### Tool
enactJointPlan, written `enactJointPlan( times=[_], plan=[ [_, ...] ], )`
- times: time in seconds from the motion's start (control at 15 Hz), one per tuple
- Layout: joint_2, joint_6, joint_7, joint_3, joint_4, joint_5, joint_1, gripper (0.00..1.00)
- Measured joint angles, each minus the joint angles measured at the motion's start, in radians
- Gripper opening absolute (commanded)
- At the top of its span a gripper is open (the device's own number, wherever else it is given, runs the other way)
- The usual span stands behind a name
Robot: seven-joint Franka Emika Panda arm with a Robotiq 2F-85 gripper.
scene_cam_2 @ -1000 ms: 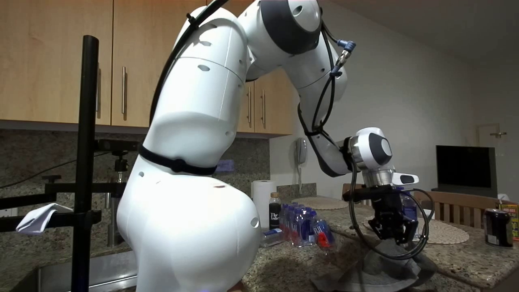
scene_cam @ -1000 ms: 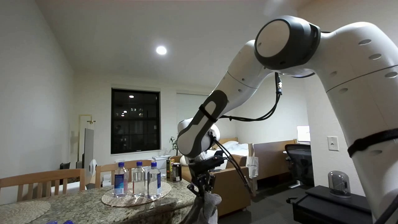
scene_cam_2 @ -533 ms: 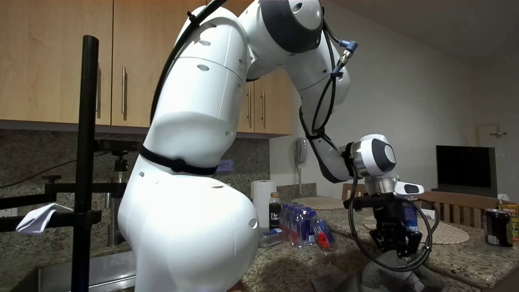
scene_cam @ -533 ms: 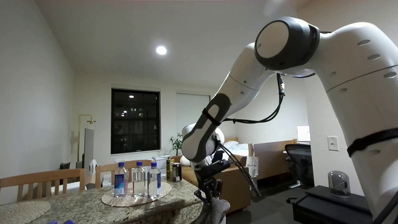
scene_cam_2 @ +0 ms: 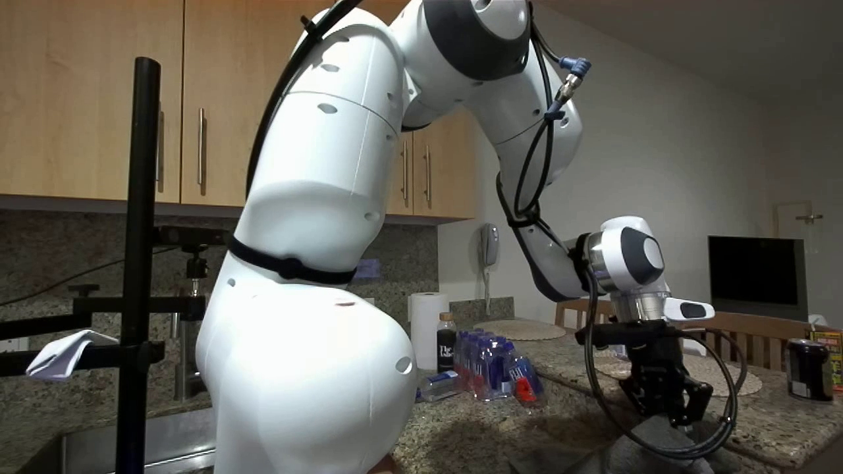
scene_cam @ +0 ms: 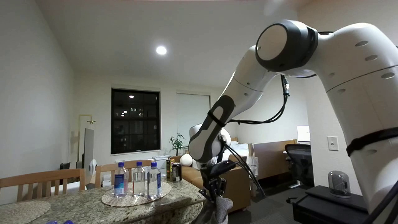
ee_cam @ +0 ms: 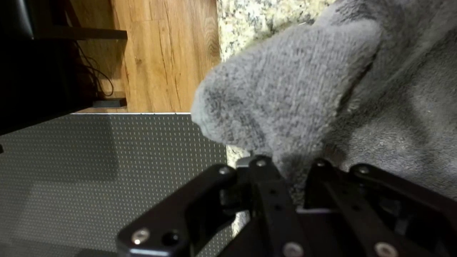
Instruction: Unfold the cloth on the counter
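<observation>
The hand (ee_cam: 291, 167) is clamped on a bunched fold of grey cloth (ee_cam: 282, 82), which is caught between its two fingers (ee_cam: 267, 184). The rest of the cloth drapes in rumpled folds beneath and beside the hand, over the speckled stone worktop (ee_cam: 244, 26), whose edge shows past it. Beyond, on a raised part of the worktop, three upright bottles (scene_cam: 138, 181) stand on a round woven mat (scene_cam: 109, 199) in an exterior view, a dark can (scene_cam: 176, 172) near them. Wooden chairs (scene_cam: 43, 176) come next, then a dark window (scene_cam: 135, 121) in the far wall (scene_cam: 168, 118).
</observation>
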Motion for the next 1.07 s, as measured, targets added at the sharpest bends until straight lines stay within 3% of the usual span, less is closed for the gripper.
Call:
enactJointPlan(
  times=[0.2, 1.07],
  plan=[
    [0.000, 0.045, -0.052, -0.003, -0.024, 0.000, -0.011, 0.10],
    [0.050, 0.051, -0.261, -0.017, -0.058, -0.001, -0.055, 0.10]
  ],
)
